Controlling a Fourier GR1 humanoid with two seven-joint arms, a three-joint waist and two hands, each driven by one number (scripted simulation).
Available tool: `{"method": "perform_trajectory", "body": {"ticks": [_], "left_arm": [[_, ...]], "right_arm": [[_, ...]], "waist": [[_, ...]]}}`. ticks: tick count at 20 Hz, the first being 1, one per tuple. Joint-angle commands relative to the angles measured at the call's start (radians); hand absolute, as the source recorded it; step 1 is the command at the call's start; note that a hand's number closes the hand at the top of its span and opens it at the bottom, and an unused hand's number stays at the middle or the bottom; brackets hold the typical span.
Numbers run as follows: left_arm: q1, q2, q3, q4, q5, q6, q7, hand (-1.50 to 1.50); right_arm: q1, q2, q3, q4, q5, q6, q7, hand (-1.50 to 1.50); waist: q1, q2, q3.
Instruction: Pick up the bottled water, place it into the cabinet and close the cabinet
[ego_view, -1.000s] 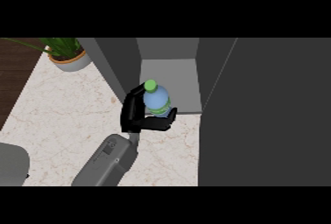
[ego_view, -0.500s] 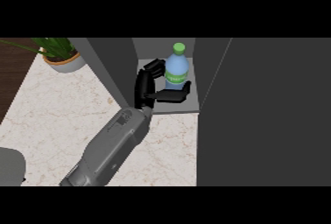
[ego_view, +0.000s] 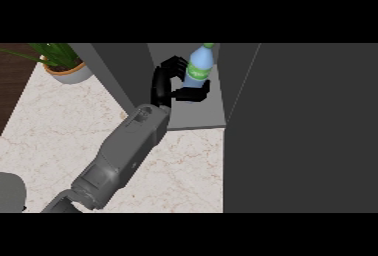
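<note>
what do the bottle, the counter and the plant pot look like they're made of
Bottle: likely clear plastic, with a pale blue see-through body and a green label and cap. Counter: stone, probably marble, cream with thin brown veins. Pot: looks like matt terracotta or ceramic, pale grey with an orange-tan rim; hard to tell which.

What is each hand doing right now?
Left hand: closed round the bottle.
Right hand: not in view.
</note>
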Motion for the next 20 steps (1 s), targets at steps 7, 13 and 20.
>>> {"method": "perform_trajectory", "body": {"ticks": [7, 13, 20], "left_arm": [[-0.096, 0.008, 0.140, 0.213, 0.034, 0.071, -0.097, 1.50], [-0.119, 0.041, 0.109, 0.306, -0.023, 0.075, -0.148, -1.50], [-0.174, 0.040, 0.098, 0.365, -0.057, 0.135, -0.162, -1.50]], "right_arm": [[0.017, -0.014, -0.044, -0.036, -0.115, 0.041, 0.005, -1.50], [-0.015, -0.003, -0.020, -0.045, -0.100, 0.031, 0.025, -1.50], [0.015, -0.027, -0.045, -0.033, -0.128, 0.072, 0.016, -1.50]], "waist": [[-0.016, 0.011, -0.001], [-0.028, 0.023, -0.002], [-0.041, 0.022, -0.002]]}}
